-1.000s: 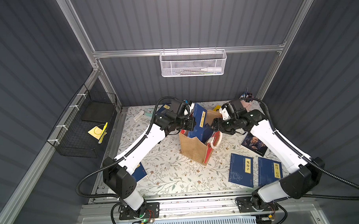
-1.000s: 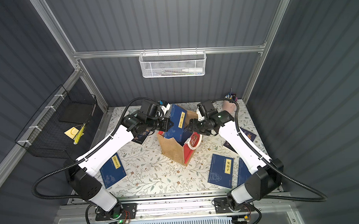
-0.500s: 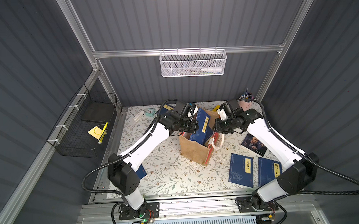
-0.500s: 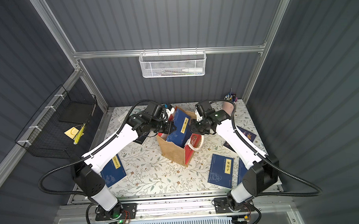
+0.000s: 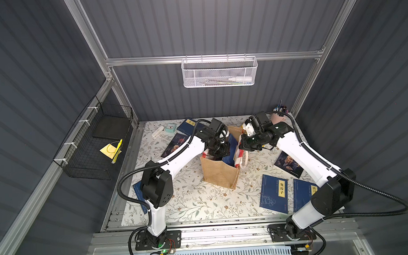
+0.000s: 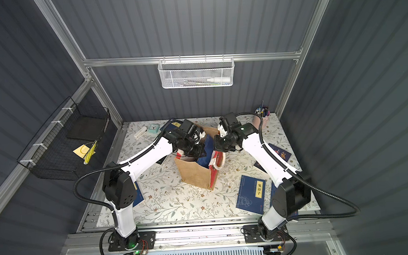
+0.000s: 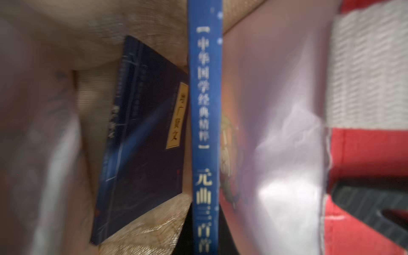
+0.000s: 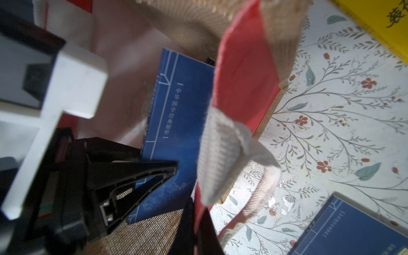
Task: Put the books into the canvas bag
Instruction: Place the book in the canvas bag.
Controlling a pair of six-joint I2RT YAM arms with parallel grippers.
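Observation:
The canvas bag (image 5: 220,176) (image 6: 195,177) stands upright mid-table, mouth open. My left gripper (image 5: 222,153) (image 7: 205,238) reaches into the mouth, shut on the spine of a blue book (image 7: 206,132) (image 8: 176,123) standing on edge inside. A second navy book (image 7: 143,143) with a yellow label leans on the bag's inner wall. My right gripper (image 5: 241,146) (image 8: 196,234) is shut on the bag's red-striped side rim (image 8: 240,72), beside a white handle (image 8: 223,154). Several books lie on the table: four blue (image 5: 274,193) (image 5: 303,194), two portrait ones (image 5: 288,164) (image 5: 175,145), and a yellow one (image 8: 379,24).
A mint clock (image 5: 170,127) and a white object (image 5: 157,132) sit at the back left, a pink pen cup (image 5: 277,117) at the back right. A black wire basket (image 5: 98,145) hangs on the left wall, a white mesh basket (image 5: 219,72) on the back wall.
My right gripper has shut on the bag's side rim. My left arm has lowered the blue book from above the bag down into its mouth.

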